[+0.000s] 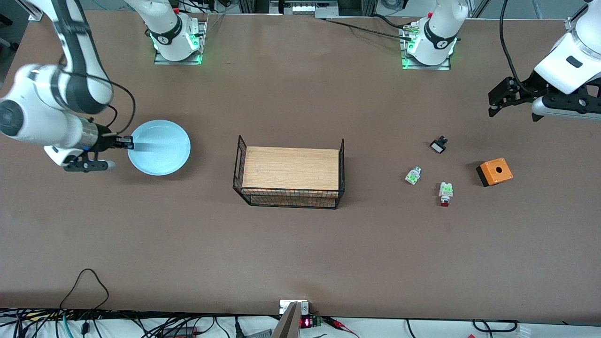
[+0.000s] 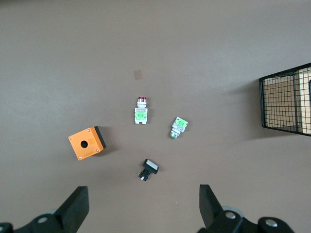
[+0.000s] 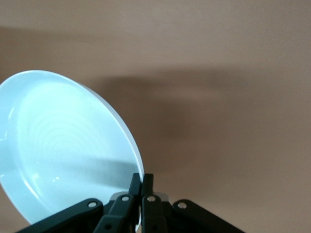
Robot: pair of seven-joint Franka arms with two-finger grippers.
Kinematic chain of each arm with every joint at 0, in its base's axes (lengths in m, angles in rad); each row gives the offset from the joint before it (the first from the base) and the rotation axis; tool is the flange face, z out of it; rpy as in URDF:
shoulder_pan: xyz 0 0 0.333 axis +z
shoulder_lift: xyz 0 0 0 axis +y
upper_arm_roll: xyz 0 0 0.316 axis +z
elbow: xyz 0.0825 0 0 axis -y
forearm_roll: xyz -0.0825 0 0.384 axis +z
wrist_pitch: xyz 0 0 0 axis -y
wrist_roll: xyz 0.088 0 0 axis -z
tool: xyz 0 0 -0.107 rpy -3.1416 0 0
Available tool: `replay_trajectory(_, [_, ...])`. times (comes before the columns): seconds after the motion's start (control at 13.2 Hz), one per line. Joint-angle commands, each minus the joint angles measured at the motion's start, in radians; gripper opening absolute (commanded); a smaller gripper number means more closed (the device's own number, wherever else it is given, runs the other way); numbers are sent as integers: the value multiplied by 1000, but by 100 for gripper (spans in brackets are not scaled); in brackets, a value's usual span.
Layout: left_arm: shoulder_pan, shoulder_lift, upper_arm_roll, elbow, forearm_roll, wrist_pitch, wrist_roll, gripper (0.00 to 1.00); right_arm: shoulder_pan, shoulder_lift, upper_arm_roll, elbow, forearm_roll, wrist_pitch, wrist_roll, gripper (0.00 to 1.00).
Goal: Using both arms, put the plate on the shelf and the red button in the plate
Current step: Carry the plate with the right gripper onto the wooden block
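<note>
Plate (image 3: 63, 145) rim is seen clamped by the right gripper (image 3: 141, 182) in its wrist view and the front view; left gripper (image 2: 141, 206), spread wide, is cut off above the red button (image 2: 141, 110).

We note plate (image 3: 63, 150) glossy, smooth, pale blue glaze, rim pinched between right gripper (image 3: 141, 183) matt black fingers. Rack (image 1: 289, 174): black wire, wood-grain top. Orange box (image 2: 87, 143) looks plastic, matt. Table (image 1: 300, 253) matt brown.

Even, bright overhead light; the plate (image 3: 63, 145) shows soft glare, casts a blurred shadow toward two o'clock on the table (image 3: 233, 58). Front view sharp.
</note>
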Motion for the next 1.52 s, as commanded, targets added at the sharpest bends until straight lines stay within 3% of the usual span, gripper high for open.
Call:
replay_trajectory(0.0, [17, -2, -1, 4, -11, -11, -1, 100, 3, -20, 4, 158, 53, -186, 115, 0])
replay_trajectory(0.23, [25, 7, -1, 7, -7, -5, 1, 100, 79, -21, 10, 299, 152, -308, 402, 0])
replay_trajectory(0.76, [47, 38, -4, 9, -1, 39, 2, 100, 413, 20, 10, 416, 155, -290, 1085, 0])
replay_trajectory(1.06, [42, 41, -14, 10, 1, 46, 13, 100, 532, 84, 10, 437, 153, -166, 1296, 0])
replay_trajectory(1.44, [39, 55, -14, 13, -1, 38, 15, 100, 601, 186, 9, 464, 153, -2, 1396, 0])
